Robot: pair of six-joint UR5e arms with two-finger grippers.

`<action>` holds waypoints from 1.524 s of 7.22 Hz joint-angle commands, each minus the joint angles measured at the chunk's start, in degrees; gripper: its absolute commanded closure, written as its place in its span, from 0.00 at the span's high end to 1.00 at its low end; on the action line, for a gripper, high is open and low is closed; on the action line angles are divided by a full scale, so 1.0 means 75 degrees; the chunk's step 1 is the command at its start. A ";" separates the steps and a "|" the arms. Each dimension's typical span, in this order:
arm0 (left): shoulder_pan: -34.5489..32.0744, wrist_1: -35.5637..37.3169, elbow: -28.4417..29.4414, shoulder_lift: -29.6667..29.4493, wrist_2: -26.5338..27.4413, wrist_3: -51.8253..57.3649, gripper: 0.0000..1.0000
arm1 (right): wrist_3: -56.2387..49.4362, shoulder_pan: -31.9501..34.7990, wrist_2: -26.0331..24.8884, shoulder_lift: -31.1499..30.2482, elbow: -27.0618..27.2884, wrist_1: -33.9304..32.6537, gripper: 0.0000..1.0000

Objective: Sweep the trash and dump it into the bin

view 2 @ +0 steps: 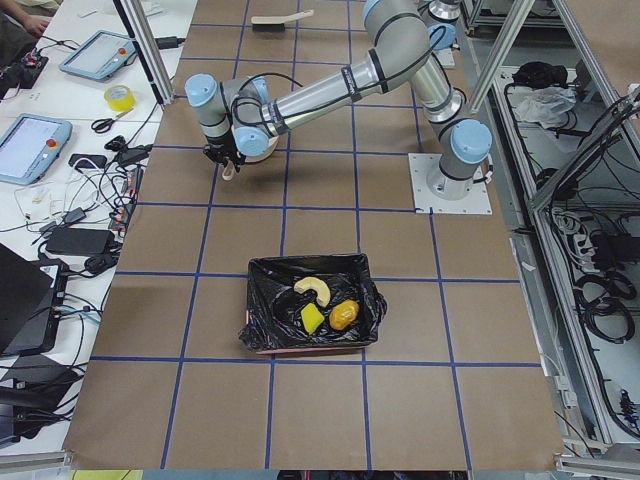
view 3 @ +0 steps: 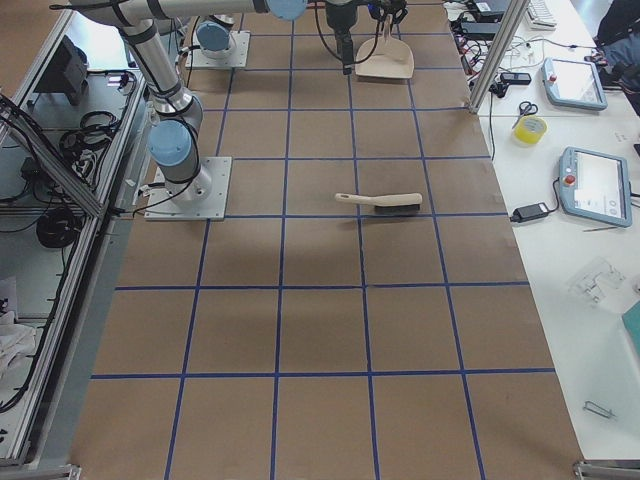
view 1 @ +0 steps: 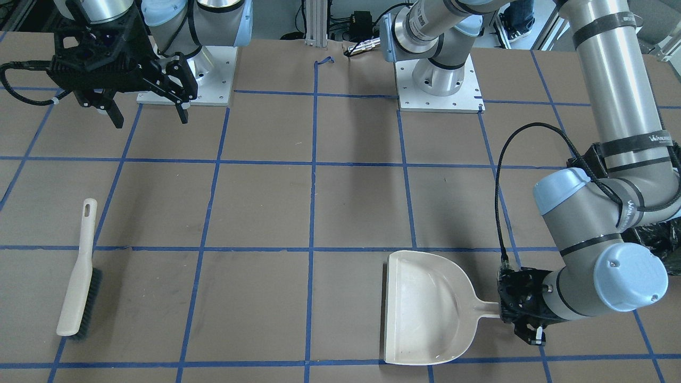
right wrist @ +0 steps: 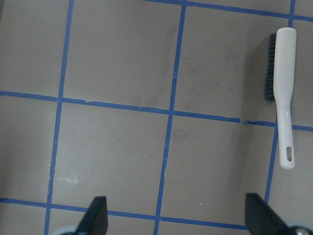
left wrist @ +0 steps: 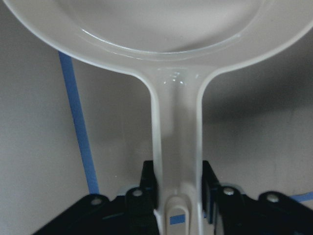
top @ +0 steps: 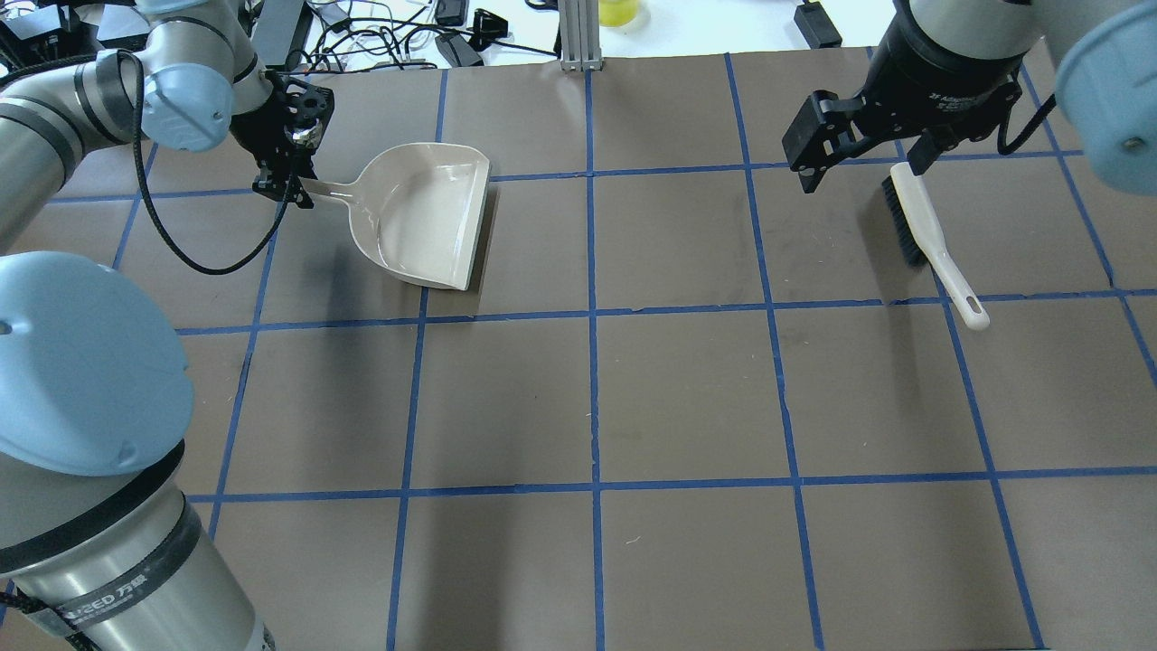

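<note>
The black-plastic-lined rectangular bin (view 2: 260, 310) sits well apart, off my left arm's end. The beige plastic dustpan (view 1: 425, 308) lies empty, handle clamped lengthwise in my left gripper (left wrist: 177, 193). The beige brush (top: 931, 240) lies free near my spread-wide right gripper (top: 859, 167). The trash, a cream slice (view 2: 315, 289), orange-brown lump (view 2: 344, 315) and yellow wedge (view 2: 312, 318), rests inside the bin.

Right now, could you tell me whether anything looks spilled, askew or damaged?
Nothing stands out. The orange lump, yellow wedge and cream slice all lie inside the bin, the dustpan is empty with the left hand closed on its handle, and the brush lies flat on the table, apart from the open right hand.
</note>
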 commanded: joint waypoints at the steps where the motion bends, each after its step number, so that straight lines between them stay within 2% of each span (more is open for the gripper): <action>1: 0.0076 0.0072 -0.0099 0.0000 -0.0009 0.0006 0.17 | 0.0000 0.0000 0.0000 0.0001 0.0000 0.0004 1.00; 2: 0.0088 0.0083 -0.0100 0.0000 -0.0009 -0.0006 0.50 | 0.0000 0.0000 0.0000 0.0001 0.0000 -0.0008 1.00; 4: 0.0088 0.0060 -0.0134 0.0035 -0.0009 -0.0018 0.94 | 0.0000 0.0000 0.0000 0.0001 0.0000 -0.0008 1.00; 6: -0.0098 -0.0243 -0.0135 0.0466 -0.0021 -0.0715 0.94 | 0.0000 0.0000 0.0000 0.0001 0.0000 0.0004 1.00; 7: -0.0273 -0.0430 -0.0054 0.0817 -0.0114 -0.2020 0.94 | 0.0000 0.0000 0.0000 0.0012 0.0000 -0.0008 1.00; 11: -0.1293 -0.2219 -0.0064 0.2491 -0.0114 -0.4839 0.95 | 0.0000 0.0000 0.0000 0.0012 0.0000 0.0004 1.00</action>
